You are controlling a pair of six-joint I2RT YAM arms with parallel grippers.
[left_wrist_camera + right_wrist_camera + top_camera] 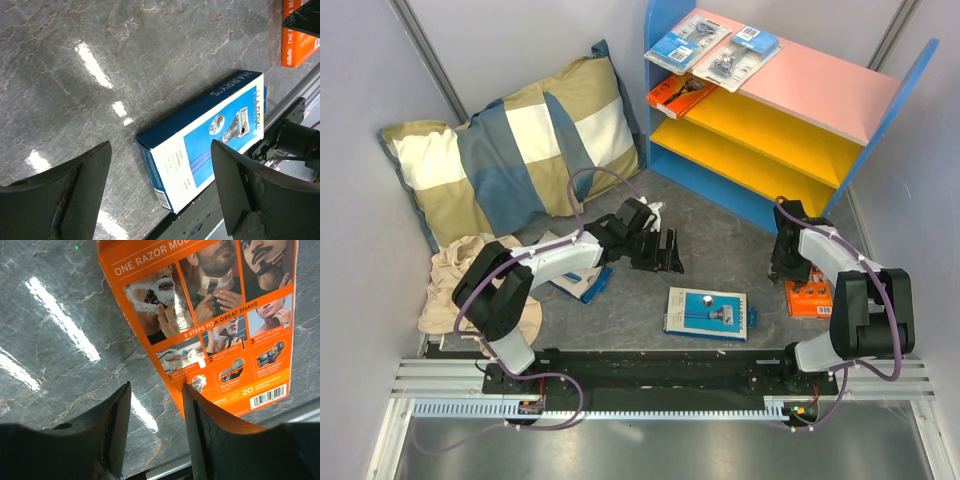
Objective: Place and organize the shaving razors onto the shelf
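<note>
Pickup: right pincer (156, 390) half-closed astride orange box (210, 315) edge, hold uncertain; left pincer (161, 150) open. Next: firm grip, lift.

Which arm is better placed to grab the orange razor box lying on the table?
Right. The right arm hangs right at the orange box, jaws open with its edge between them. The left arm faces the blue box mid-table, farther away.

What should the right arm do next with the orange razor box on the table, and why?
Probably close the right gripper on the orange box: the jaws stand apart at its edge, and bare table shows between one finger and the box, so nothing looks held yet.
</note>
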